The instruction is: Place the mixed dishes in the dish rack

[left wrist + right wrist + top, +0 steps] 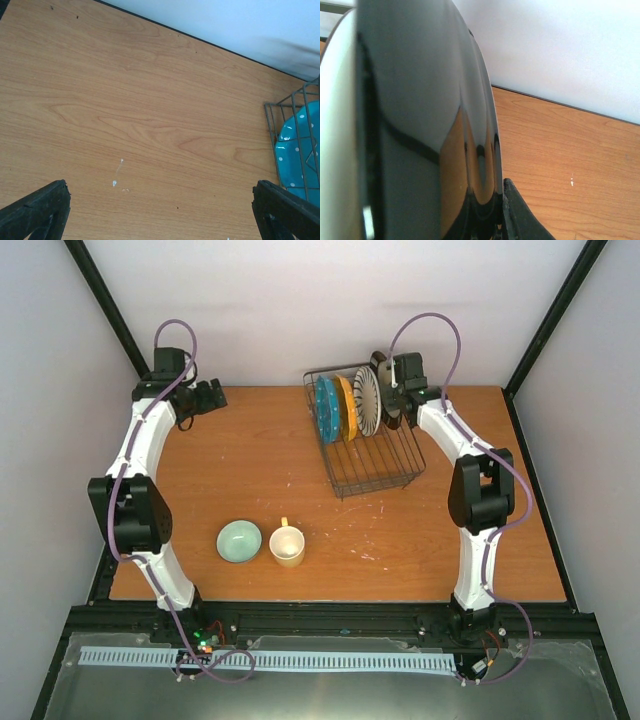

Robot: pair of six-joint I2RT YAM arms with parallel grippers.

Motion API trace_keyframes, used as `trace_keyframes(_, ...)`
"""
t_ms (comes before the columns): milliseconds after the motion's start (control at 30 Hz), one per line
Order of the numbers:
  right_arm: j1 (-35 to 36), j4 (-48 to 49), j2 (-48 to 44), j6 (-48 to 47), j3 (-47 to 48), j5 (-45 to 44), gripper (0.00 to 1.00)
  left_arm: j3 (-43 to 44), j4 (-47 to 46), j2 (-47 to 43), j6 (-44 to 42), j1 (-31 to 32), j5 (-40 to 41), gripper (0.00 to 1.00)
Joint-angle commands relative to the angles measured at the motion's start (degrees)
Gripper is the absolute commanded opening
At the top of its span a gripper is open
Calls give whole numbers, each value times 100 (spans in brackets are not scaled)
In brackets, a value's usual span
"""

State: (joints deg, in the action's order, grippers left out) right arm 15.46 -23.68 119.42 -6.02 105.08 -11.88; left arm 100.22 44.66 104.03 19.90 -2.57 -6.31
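Gripping the dark-rimmed plate point(383, 390) on edge, the right fingers point(398, 392) hold it upright at the rack point(385, 475) beside three standing plates; left fingers point(210, 397) gape empty. Bowl point(239, 541) and mug point(287, 545) wait on the desk point(250, 470).

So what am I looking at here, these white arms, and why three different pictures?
Two robot arms are bolted to a wooden table. One picture is from a camera overhead; the other two are from cameras on each wrist. The left gripper is open and empty. The right gripper is shut on a dark-rimmed plate at the wire dish rack, where teal, yellow-orange and striped plates stand on edge. A mint bowl and cream mug wait on the table.
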Motion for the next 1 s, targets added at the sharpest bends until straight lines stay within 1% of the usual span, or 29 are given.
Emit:
trace_keyframes(0, 59, 233, -78, 196, -210, 363, 3, 240, 61, 97, -81, -24, -121, 100)
trace_keyframes(167, 256, 139, -243, 251, -643, 342, 3, 199, 53, 111, -84, -24, -155, 100)
trace_keyframes(333, 354, -69, -260, 366, -719, 318, 3, 143, 35, 87, -108, -24, -186, 100)
trace_keyframes(367, 371, -115, -263, 392, -697, 315, 6, 109, 27, 69, -109, -24, -187, 100)
trace_keyframes(400, 384, -132, -269, 418, -686, 268, 13, 78, 13, 47, -118, -24, -189, 100)
trace_keyframes(467, 400, -216, -265, 470, -628, 210, 43, 4, -13, 2, -120, -26, -193, 100)
trace_keyframes(500, 404, -251, -276, 490, -587, 171, 50, -39, -40, -29, -118, -26, -200, 100)
trace_keyframes(633, 431, -353, -354, 531, -504, -52, 59, -187, -116, -126, -116, -24, -204, 100)
trace_keyframes(767, 453, -364, -547, 548, -484, -447, 64, -306, -195, -204, -101, -24, -213, 100)
trace_keyframes(967, 458, -438, -816, 531, -350, -1093, 66, -450, -312, -312, -106, -24, -260, 100)
